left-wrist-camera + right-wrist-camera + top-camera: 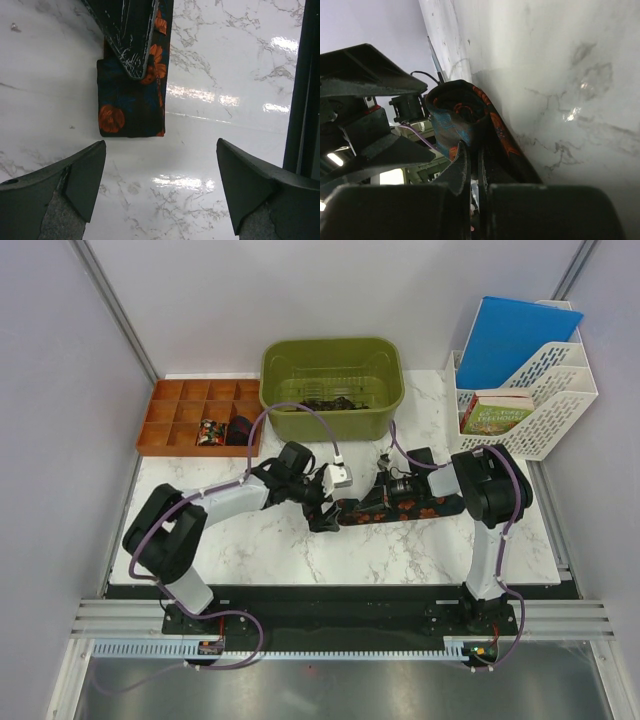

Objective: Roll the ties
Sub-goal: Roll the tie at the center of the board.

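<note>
Tabletop (400,555) of white marble carries an orange compartment tray (150,425) at ten o'clock in the overhead view, with a few small items in its near cells. Toward the centre, the left gripper (322,508) hangs over the left end of the tie (375,512). Its jaws are spread wide and grasp nothing; in its wrist view the gripper (160,150) frames bare marble, with the tie's squared end (131,107) curled up at twelve o'clock. A green bin (375,405) stands at twelve o'clock on the table. The dark, orange-flowered tie runs from nine to three across the middle. The right gripper (388,488) is clenched on it, and its wrist view shows the gripper (472,150) pinching fabric that curls into a loop (457,112) at eleven o'clock. A white file rack (560,400) sits at two o'clock.
</note>
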You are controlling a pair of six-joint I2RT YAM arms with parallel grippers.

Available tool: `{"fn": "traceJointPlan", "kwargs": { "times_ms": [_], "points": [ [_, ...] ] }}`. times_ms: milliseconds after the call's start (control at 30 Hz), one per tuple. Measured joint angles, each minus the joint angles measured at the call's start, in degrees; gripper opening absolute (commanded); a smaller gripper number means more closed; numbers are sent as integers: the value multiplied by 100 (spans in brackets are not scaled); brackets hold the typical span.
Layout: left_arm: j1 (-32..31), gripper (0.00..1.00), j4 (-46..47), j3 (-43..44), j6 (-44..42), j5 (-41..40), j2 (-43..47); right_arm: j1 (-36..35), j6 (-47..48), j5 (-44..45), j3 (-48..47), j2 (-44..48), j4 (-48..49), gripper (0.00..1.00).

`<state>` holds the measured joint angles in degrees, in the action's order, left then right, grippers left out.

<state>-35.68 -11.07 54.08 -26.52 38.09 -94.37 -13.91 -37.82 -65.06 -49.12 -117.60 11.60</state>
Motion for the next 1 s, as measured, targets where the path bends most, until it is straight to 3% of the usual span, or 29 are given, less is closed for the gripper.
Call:
{"fn": "traceJointPlan", "kwargs": {
  "times_ms": [267,633,1000],
  "points": [
    [-479,89,555,66,4,-879,-455,-9,125,-55,26,0,0,0],
    [-918,67,466,577,2,-1827,-1091,-28,52,42,72,107,-37,0],
    [-1064,48,184,761,9,-2129,-1117,-61,-229,597,151,658,-660,0]
  ]
}}
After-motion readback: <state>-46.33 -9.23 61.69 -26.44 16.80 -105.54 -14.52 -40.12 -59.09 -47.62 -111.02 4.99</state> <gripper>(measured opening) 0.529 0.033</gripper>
